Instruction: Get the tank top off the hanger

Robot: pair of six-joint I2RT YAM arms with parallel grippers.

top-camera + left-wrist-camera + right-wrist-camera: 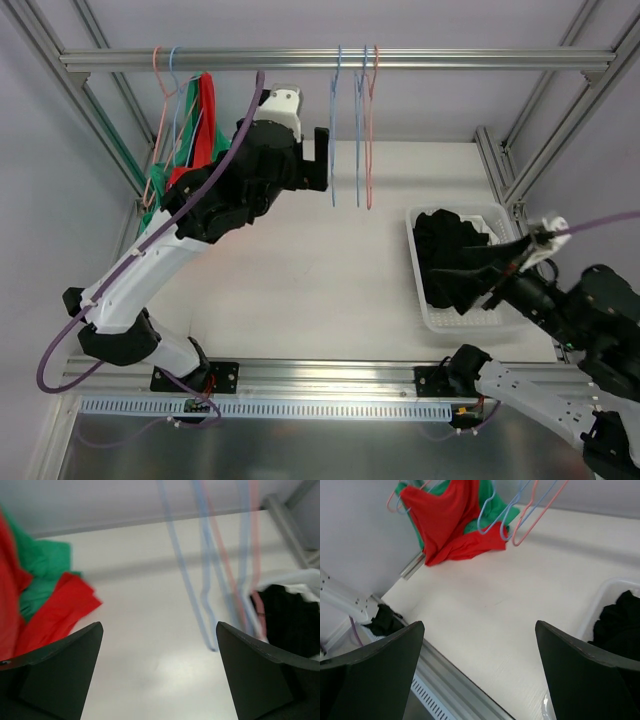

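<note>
Left pincer [159, 626] stands wide and empty; right pincer [477, 625] likewise. Red tank top [203, 115] hangs at the left end of the rail [450, 60], bunched against a green garment [160, 200]. Risk: pinching both fabrics, or snagging the bare hangers [357, 130] nearby.

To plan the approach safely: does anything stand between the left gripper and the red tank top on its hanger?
Nothing visible does. In the left wrist view the red tank top hangs just left of the open left gripper, with only bare table showing between them. The empty hangers hang on the gripper's other side, to the right.
</note>
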